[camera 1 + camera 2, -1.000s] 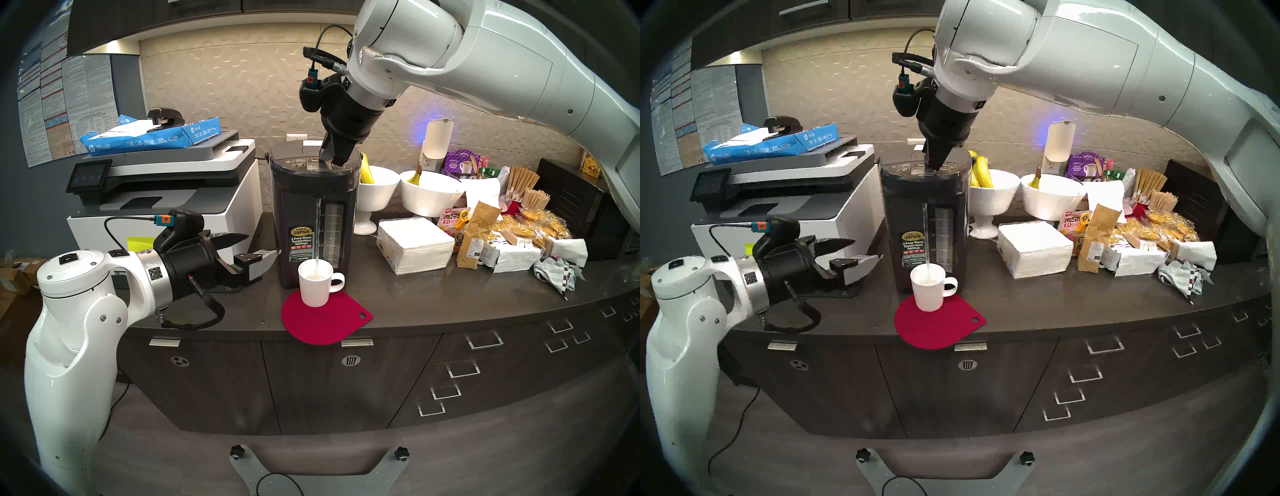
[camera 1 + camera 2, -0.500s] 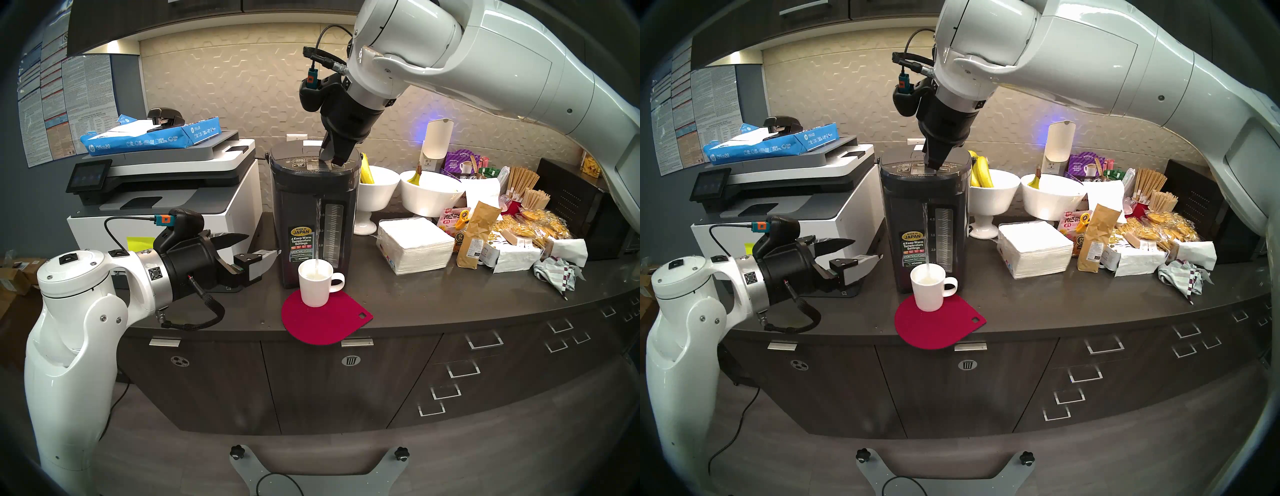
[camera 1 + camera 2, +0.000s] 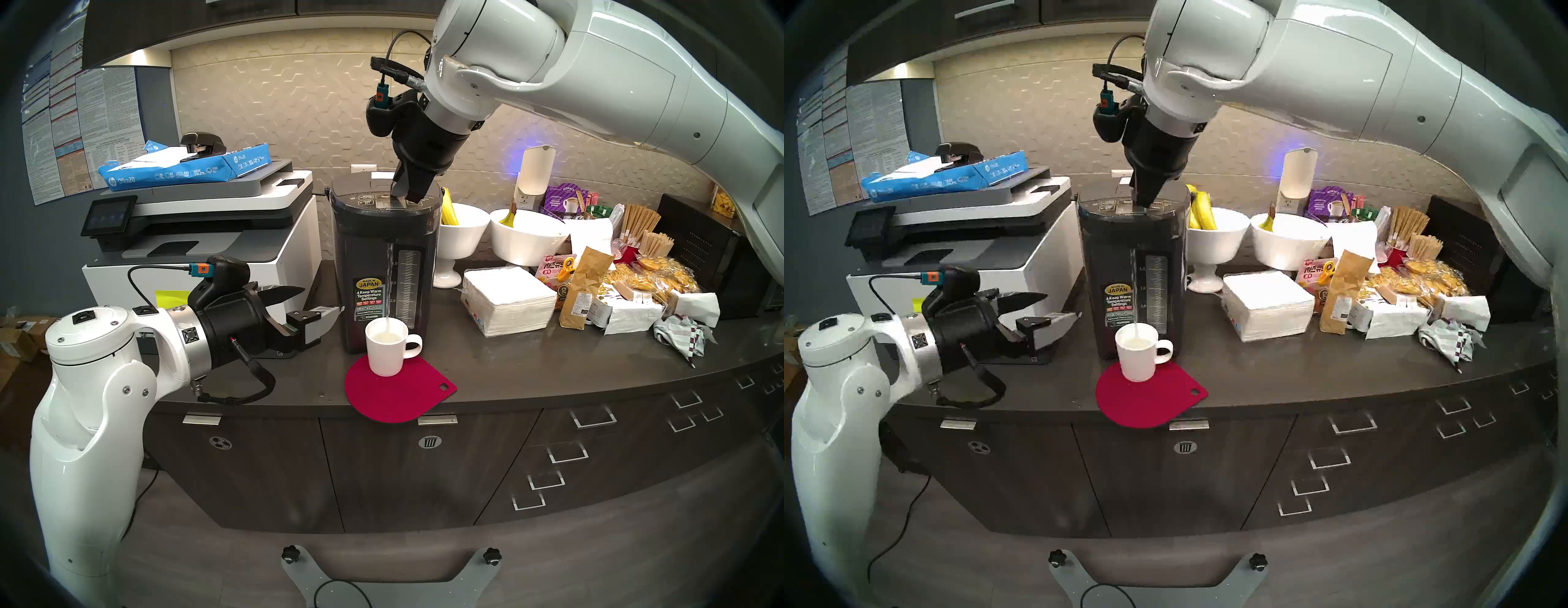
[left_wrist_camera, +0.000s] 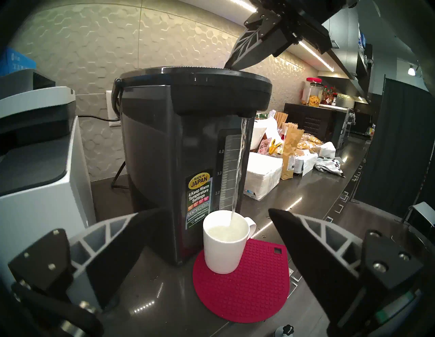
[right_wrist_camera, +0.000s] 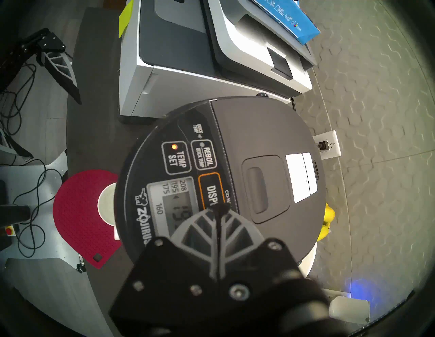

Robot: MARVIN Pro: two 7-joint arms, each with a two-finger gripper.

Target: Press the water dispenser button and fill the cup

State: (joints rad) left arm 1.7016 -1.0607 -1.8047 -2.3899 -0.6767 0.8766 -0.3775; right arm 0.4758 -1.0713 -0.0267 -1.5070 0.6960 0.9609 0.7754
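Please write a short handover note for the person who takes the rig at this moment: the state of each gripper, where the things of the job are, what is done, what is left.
Right gripper: shut, tips pressing the DISPENSE button on top of the water dispenser.
Left gripper: open, empty, beside the dispenser's left, touching nothing.
Cup: upright on the red mat under the spout, handle away from the left gripper.
Done: button pressed; the water stream is running into the cup, which is already well filled.
Left: lift the right gripper off the button before it overflows.
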